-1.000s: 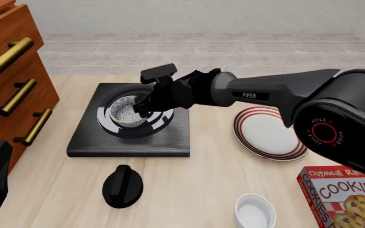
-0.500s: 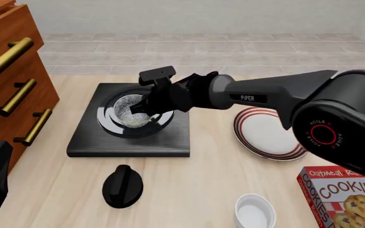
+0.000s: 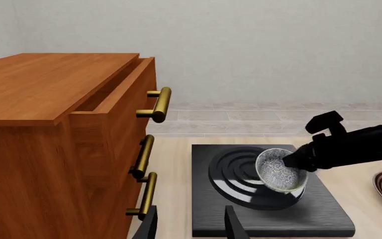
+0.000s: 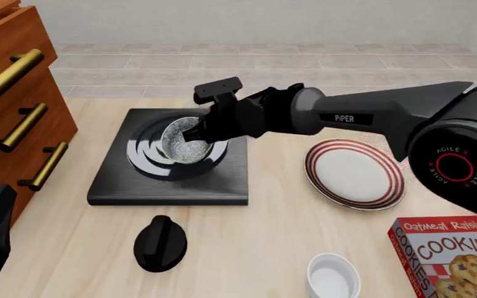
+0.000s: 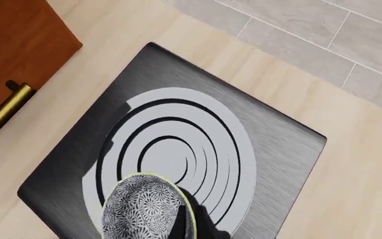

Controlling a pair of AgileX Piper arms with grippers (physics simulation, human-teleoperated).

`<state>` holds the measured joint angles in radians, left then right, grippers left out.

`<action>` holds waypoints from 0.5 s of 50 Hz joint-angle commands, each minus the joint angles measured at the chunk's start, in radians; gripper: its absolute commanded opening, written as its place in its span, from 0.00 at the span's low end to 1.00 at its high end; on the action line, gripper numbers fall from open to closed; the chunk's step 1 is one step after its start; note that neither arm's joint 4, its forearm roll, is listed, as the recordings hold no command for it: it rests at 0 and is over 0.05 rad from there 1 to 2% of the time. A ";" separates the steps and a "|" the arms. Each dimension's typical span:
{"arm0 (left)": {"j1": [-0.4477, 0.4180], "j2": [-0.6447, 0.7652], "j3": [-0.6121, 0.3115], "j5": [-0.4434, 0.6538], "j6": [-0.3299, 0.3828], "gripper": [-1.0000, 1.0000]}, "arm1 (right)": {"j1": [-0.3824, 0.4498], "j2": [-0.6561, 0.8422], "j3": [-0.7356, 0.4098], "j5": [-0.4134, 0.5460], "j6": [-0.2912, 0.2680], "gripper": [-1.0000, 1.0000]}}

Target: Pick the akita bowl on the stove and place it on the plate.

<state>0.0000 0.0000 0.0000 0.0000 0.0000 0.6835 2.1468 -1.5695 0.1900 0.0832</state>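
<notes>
You've got it up! Your right gripper (image 4: 195, 135), clamped on the akita bowl (image 4: 182, 144), has lifted it tilted off the stove (image 4: 222, 177) (left gripper (image 3: 189, 225) idle, parted); carry it to the plate (image 4: 354, 174).

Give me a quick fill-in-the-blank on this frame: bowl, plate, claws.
1. The right claw is shut on the rim of the ____.
2. The bowl hangs tilted above the ____.
3. The plate holds ____.
4. The white cup stands beside the ____ box.

Missing words: bowl; stove; nothing; cookies
</notes>
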 commanded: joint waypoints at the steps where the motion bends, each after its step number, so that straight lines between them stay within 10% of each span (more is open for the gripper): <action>1: 0.000 0.000 0.000 0.000 0.000 1.00 | -0.026 -0.035 0.018 0.003 -0.005 0.00; 25: 0.000 0.000 0.000 0.000 0.000 1.00 | -0.062 -0.134 0.109 -0.029 -0.012 0.00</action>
<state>0.0000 0.0000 0.0000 0.0000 0.0000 0.6373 2.0562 -1.4964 0.1772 0.0684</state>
